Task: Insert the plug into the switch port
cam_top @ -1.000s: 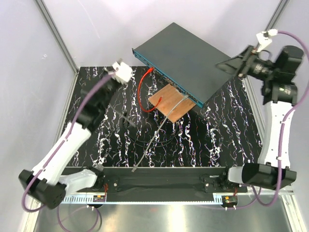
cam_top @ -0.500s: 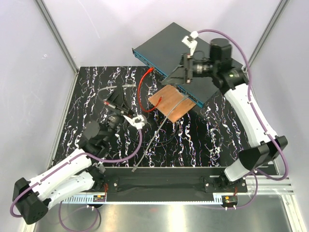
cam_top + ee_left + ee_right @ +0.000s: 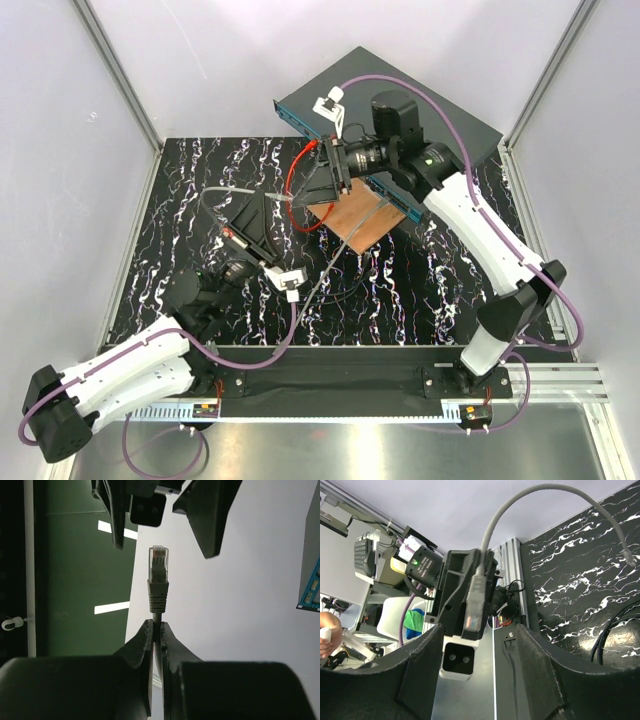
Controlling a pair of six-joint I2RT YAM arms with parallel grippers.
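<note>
Left gripper (image 3: 156, 628): clamped on grey cable (image 3: 554, 486) just below plug (image 3: 159, 562), held above the table.
Right gripper (image 3: 479, 630): fingers apart, facing plug tip, not touching.
Switch (image 3: 370, 62): table's rear, behind right arm.

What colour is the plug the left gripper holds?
Transparent tip, light grey boot: the small plastic plug shows best in the left wrist view.

Robotics lab test cell: white panel walls (image 3: 200, 60) on aluminium posts (image 3: 118, 78) enclose a black marbled tabletop (image 3: 400, 300), black mounting rail (image 3: 340, 378) along its near edge.
</note>
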